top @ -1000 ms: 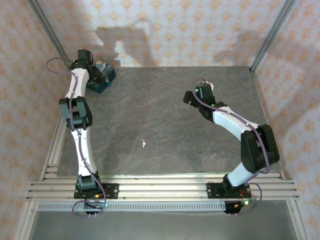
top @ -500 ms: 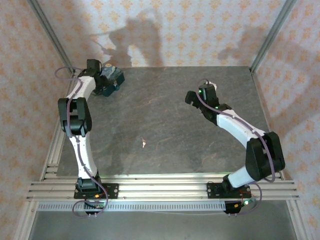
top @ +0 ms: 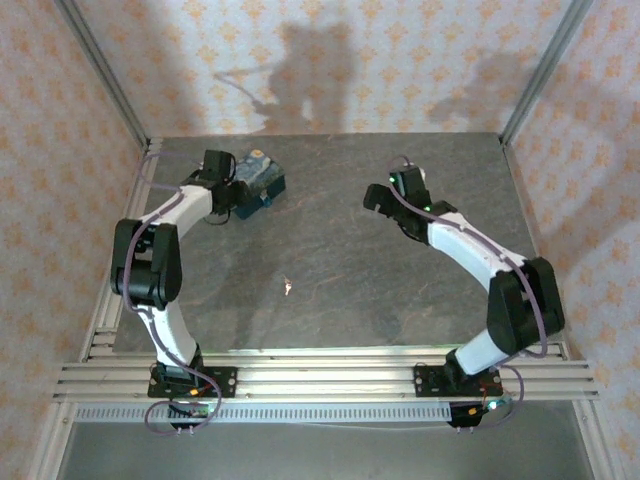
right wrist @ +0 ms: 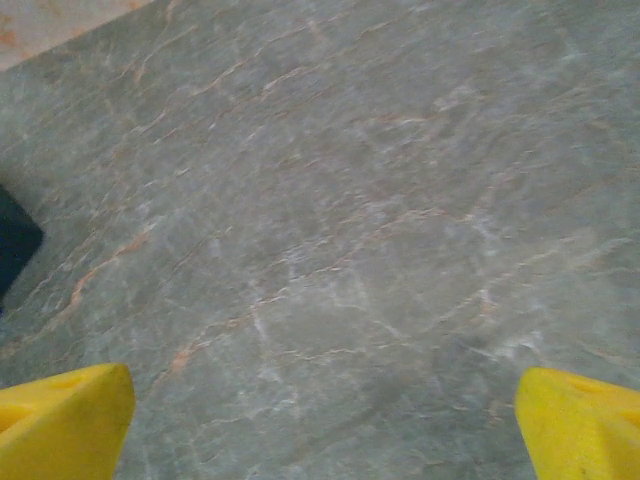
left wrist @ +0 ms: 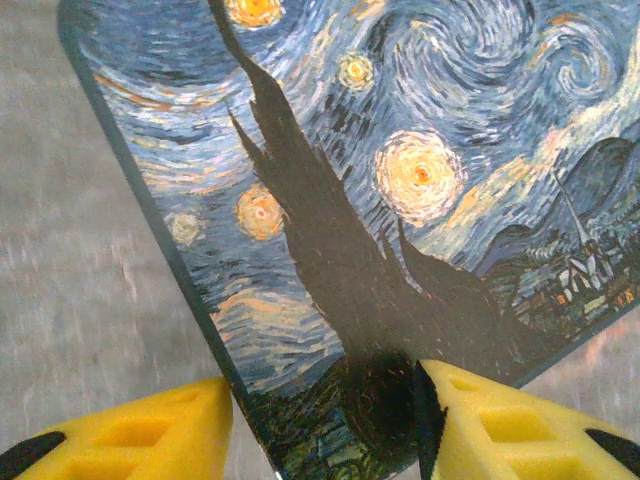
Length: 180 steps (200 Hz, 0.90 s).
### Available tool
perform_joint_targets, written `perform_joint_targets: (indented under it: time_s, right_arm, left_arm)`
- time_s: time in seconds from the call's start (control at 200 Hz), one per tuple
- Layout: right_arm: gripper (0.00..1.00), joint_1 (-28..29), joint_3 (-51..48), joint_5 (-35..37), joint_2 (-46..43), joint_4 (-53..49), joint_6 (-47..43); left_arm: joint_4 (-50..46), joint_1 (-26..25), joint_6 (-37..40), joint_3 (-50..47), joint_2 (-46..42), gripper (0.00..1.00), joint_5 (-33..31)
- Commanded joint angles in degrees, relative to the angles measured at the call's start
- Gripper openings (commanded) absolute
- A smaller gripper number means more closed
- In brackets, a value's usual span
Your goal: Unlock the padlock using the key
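Two end effectors, two states. The left end effector (left wrist: 322,430) is closed on one corner of the tin (left wrist: 400,180), with a pad touching each side. The right end effector (right wrist: 320,425) is spread wide above the counter (top: 340,250) and holds nothing. The key (top: 288,288) lies flat mid-counter, well apart from both. We cannot tell where the padlock is; possibly inside the tin.

Risks, as we judge them:
- The grip is on a corner only, so the tin could pivot or slip out on a fast swing, and anything loose inside would shift.
- The key is thin and flat on stone. A pinch may skid it, and a hard descent would grind the pads on the counter.
- If the tin is dragged through the middle, it could sweep the key off.

Room:
- The tin is left of centre, near the back wall (top: 400,70), so margin is tight there.
- The centre and right are open, and the right arm has a free path to the key.
- The front rail (top: 320,370) bounds the near edge.
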Motion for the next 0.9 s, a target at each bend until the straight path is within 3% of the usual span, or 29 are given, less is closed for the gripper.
perform_joint_targets:
  time_s: [0.0,0.12,0.265,0.42,0.576,0.701,0.896]
  right_arm:
    - [0.97,2.8,6.6,-1.8,5.3,-3.8,0.0]
    - [0.95,6.4,16.4,-4.4,13.7,-5.9,0.0]
    - [0.95,10.8,32.5,-7.2,25.7,-10.4,-1.6]
    - [0.93,13.2,49.6,-10.1,38.4,-15.5,-1.7]
    - [0.89,13.5,62.9,-11.2,48.1,-20.5,-2.1]
    - [0.82,13.3,67.6,-11.1,51.8,-21.7,-3.2]
    - [0.70,11.0,64.7,-13.2,52.1,-19.9,-2.8]
  left_arm:
    - [-8.6,-0.3,5.5,-5.3,-2.4,0.52,0.5]
    - [-9.8,0.2,7.4,-5.3,-8.5,0.58,0.6]
    - [-7.8,3.7,4.3,-7.1,-12.6,0.65,4.3]
    - [-1.5,8.4,0.7,-9.7,-9.9,0.65,12.9]
    - [4.7,8.6,-0.7,-9.6,-5.5,0.65,18.7]
    - [6.8,7.4,-1.5,-7.0,-0.8,0.62,20.9]
    - [4.0,2.9,0.4,1.9,7.8,0.61,20.6]
